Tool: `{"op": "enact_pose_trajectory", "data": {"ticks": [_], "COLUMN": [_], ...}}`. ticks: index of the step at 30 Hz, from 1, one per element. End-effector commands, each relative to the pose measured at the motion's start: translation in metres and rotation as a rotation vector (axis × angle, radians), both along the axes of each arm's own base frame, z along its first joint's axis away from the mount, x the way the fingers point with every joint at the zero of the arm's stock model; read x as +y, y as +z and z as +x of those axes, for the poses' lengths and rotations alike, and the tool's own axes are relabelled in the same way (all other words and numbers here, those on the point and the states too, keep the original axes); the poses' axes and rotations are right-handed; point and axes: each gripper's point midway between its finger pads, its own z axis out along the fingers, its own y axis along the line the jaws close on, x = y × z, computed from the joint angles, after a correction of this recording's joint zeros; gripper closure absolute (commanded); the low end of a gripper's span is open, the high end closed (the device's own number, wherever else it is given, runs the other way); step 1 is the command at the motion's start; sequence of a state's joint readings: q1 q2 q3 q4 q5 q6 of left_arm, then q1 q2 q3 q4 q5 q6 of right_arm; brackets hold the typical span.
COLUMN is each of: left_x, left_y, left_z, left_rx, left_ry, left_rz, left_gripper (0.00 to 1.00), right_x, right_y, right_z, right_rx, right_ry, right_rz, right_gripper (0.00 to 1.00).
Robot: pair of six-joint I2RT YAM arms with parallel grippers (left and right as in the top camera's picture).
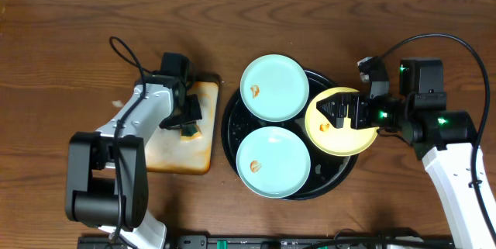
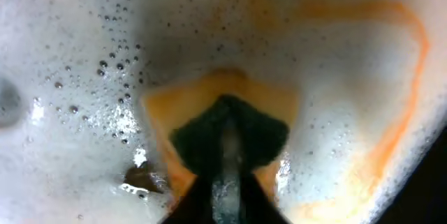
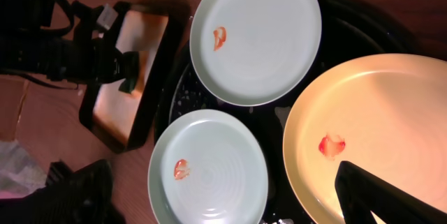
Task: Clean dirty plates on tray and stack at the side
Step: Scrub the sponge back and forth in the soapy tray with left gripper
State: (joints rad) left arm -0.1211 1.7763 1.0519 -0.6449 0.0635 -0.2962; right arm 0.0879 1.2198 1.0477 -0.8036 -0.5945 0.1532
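Two mint-green plates, one at the back [image 1: 273, 88] and one in front [image 1: 273, 162], lie on the large round black tray [image 1: 335, 178], each with an orange smear. My right gripper [image 1: 335, 113] is wide open above the yellow plate [image 1: 341, 136] on the tray's right side. In the right wrist view the yellow plate [image 3: 377, 112] shows a red-orange smear, with one finger [image 3: 363, 189] above it. My left gripper [image 1: 188, 125] is shut on a dark green sponge [image 2: 227, 137] pressed onto the foamy small tray.
The rectangular orange-stained tray [image 1: 174, 152] lies left of the black tray, and its surface is covered in white foam [image 2: 70, 112]. Bare wooden table [image 1: 77, 32] surrounds both trays. Cables run near each arm.
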Motion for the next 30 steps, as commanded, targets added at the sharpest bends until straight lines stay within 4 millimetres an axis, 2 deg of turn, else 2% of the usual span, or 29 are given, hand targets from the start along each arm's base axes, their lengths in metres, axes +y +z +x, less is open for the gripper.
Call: {"op": "enact_pose_trajectory", "data": {"ticks": [1, 5, 6, 7, 8, 9, 14, 17, 22, 30], "left_x": [-0.001, -0.002, -0.002, -0.002, -0.002, -0.002, -0.004, -0.004, -0.002, 0.000], "left_y": [-0.012, -0.011, -0.008, -0.004, 0.000, 0.006, 0.037, 0.041, 0.033, 0.000], "left_z": [-0.005, -0.006, -0.006, -0.006, -0.005, -0.004, 0.006, 0.005, -0.001, -0.010], "left_rx": [0.023, 0.031, 0.036, 0.041, 0.045, 0.046, 0.003, -0.002, 0.017, 0.033], "left_ry": [-0.010, -0.014, -0.013, -0.013, -0.013, -0.013, -0.013, -0.012, -0.013, -0.013], "left_rz": [0.025, 0.024, 0.025, 0.026, 0.027, 0.027, 0.020, 0.019, 0.027, 0.035], "left_gripper": [0.92, 0.92, 0.83, 0.70, 0.61, 0.58, 0.53, 0.53, 0.55, 0.60], "right_x": [-0.002, -0.002, -0.002, -0.002, -0.002, -0.002, -0.002, -0.002, -0.002, -0.002], "right_y": [0.004, 0.004, 0.004, 0.004, 0.004, 0.004, 0.004, 0.004, 0.004, 0.004], "right_z": [0.002, 0.002, 0.002, 0.002, 0.002, 0.002, 0.002, 0.002, 0.002, 0.002], "right_rx": [-0.002, -0.001, -0.002, -0.002, -0.002, -0.002, -0.002, -0.002, -0.002, -0.002], "right_ry": [-0.013, -0.013, -0.013, -0.013, -0.013, -0.013, -0.013, -0.013, -0.013, -0.013], "right_rz": [0.009, 0.009, 0.009, 0.009, 0.009, 0.009, 0.009, 0.009, 0.009, 0.009], "right_gripper": [0.01, 0.01, 0.01, 0.01, 0.01, 0.01, 0.01, 0.01, 0.01, 0.01]}}
